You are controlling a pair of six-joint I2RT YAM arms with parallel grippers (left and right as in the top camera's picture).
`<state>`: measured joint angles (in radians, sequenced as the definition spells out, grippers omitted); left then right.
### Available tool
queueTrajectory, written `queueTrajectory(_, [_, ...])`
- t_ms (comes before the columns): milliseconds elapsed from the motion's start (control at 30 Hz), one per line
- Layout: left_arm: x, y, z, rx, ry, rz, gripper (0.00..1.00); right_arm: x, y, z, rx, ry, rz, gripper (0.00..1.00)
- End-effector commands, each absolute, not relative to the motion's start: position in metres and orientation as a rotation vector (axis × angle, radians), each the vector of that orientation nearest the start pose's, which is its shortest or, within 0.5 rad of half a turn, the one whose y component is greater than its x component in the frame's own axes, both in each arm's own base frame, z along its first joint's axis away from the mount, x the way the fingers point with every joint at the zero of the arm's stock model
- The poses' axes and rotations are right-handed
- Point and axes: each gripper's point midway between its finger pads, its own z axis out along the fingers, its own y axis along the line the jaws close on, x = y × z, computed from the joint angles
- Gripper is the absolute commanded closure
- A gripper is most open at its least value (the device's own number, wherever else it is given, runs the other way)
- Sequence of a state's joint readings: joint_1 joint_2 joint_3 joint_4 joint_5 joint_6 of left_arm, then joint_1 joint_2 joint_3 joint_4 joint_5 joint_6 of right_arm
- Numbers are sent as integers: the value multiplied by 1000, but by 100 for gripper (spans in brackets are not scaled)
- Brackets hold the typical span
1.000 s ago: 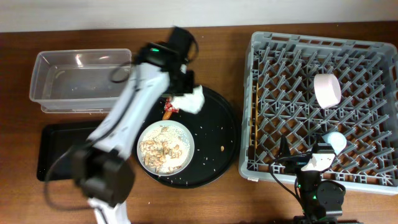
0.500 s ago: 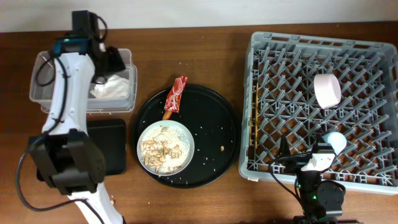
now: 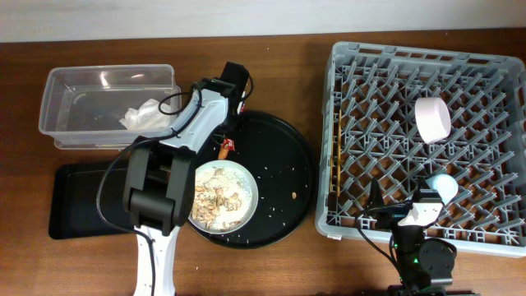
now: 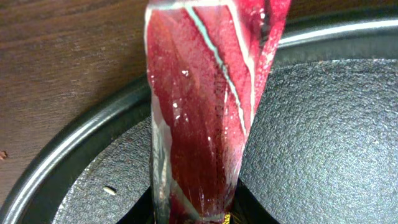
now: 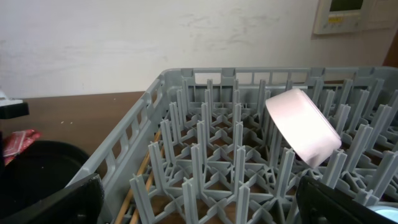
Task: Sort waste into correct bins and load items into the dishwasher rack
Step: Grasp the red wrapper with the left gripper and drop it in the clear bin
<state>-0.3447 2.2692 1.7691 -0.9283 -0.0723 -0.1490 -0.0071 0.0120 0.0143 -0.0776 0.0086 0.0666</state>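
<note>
— Where the left gripper point(image 4: 194, 214) shows in its own wrist view, what have the fingers got?

— Only two dark tips appear at the bottom edge. One stands on either side of the near end of the red shiny wrapper point(image 4: 199, 112). Whether they pinch it or merely flank it, I cannot tell. The wrapper runs away from them, and its far end reaches over the rim of the big round black tray point(image 4: 56, 168), towards the wooden table point(image 4: 62, 56).

— And farther out, from overhead?

— That arm lies across the tray's upper-left rim. Near it on the tray sits the round white plate point(image 3: 251, 185), heaped with beige rice-like food scraps point(image 3: 214, 201), and loose grains dot the tray around it. The crumpled white napkin point(image 3: 140, 115) lies inside the clear tub point(image 3: 66, 82). The shallow black tray point(image 3: 78, 205) sits just below the tub.

— The right gripper point(image 5: 199, 205)?

— Its fingers are spread wide with nothing between them, at the near edge of the dishwasher rack point(image 3: 460, 57). In the rack, the small white bowl point(image 3: 431, 119) leans on its side among the pegs. The light-blue cup point(image 3: 445, 185) is close to the gripper. The chopsticks point(image 3: 334, 177) lie along the inside of the left wall.
</note>
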Motion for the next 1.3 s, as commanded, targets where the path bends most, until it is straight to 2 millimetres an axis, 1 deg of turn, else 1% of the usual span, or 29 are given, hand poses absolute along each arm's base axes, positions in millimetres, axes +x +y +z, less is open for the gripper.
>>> queueTrajectory(0, [448, -144, 26, 288, 2975, 72, 80, 246, -4, 156, 63, 1648, 32, 2])
queueTrajectory(33, [449, -145, 36, 288, 2977, 72, 80, 246, -4, 156, 63, 1648, 32, 2])
queueTrajectory(67, [449, -148, 46, 292, 2978, 60, 76, 246, -4, 156, 63, 1648, 32, 2])
queueTrajectory(100, [451, -150, 51, 293, 2974, 47, 75, 246, -4, 156, 63, 1648, 32, 2])
queueTrajectory(133, [453, -150, 58, 293, 2968, 45, 77, 246, -4, 156, 63, 1648, 32, 2])
queueTrajectory(167, [454, -151, 63, 291, 2965, 44, 88, 246, -4, 156, 63, 1648, 32, 2])
queueTrajectory(200, [454, -151, 64, 292, 2963, 43, 88, 246, -4, 156, 63, 1648, 32, 2])
queueTrajectory(233, [454, -151, 64, 292, 2964, 43, 74, 246, -4, 156, 63, 1648, 31, 2])
queueTrajectory(267, [454, -151, 64, 291, 2965, 43, 69, 246, -4, 156, 64, 1648, 32, 2])
queueTrajectory(333, [453, -150, 64, 292, 2970, 45, 64, 246, -4, 156, 63, 1648, 32, 2])
queueTrajectory(400, [452, -152, 64, 295, 2973, 26, 53, 246, -4, 156, 63, 1648, 32, 2])
queueTrajectory(433, [451, -154, 64, 296, 2975, 14, 53, 246, -4, 156, 63, 1648, 32, 2])
queueTrajectory(500, [451, -154, 64, 296, 2976, 13, 97, 246, -4, 156, 63, 1648, 32, 2])
queueTrajectory(533, [451, -155, 64, 296, 2977, -1, 96, 246, -4, 156, 63, 1648, 32, 2])
queueTrajectory(567, [450, -164, 64, 303, 2981, -78, 66, 246, -4, 156, 63, 1648, 32, 2])
queueTrajectory(600, [447, -177, 64, 314, 2985, -185, 55, 246, -4, 156, 63, 1648, 32, 2])
queueTrajectory(633, [444, -190, 62, 335, 2988, -256, 53, 246, -4, 156, 63, 1648, 32, 2])
queueTrajectory(667, [440, -199, 61, 362, 2991, -276, 53, 246, -4, 156, 63, 1648, 32, 2])
queueTrajectory(700, [433, -214, 60, 414, 2987, -278, 54, 246, -4, 156, 63, 1648, 31, 2])
queueTrajectory(733, [429, -222, 60, 443, 2984, -279, 55, 246, -4, 156, 63, 1648, 32, 2])
queueTrajectory(767, [422, -234, 60, 492, 2979, -282, 57, 246, -4, 156, 63, 1648, 32, 2])
queueTrajectory(833, [399, -267, 60, 700, 2951, -281, 59, 246, -4, 156, 63, 1648, 32, 2])
queueTrajectory(867, [388, -278, 60, 787, 2940, -266, 59, 246, -4, 156, 63, 1648, 31, 2])
queueTrajectory(967, [368, -300, 58, 913, 2902, -184, 58, 246, -4, 156, 64, 1648, 32, 2])
queueTrajectory(1000, [365, -306, 57, 984, 2867, -150, 58, 246, -4, 156, 63, 1648, 31, 2])
queueTrajectory(1067, [361, -311, 50, 1023, 2845, -71, 57, 246, -4, 156, 63, 1648, 32, 2])
queueTrajectory(1100, [359, -312, 42, 1036, 2854, -55, 57, 246, -4, 156, 63, 1648, 32, 2])
queueTrajectory(1167, [354, -311, 20, 1054, 2903, -45, 57, 246, -4, 156, 63, 1648, 32, 2])
queueTrajectory(1267, [348, -310, -2, 1071, 2951, -50, 57, 246, -4, 156, 63, 1648, 32, 2])
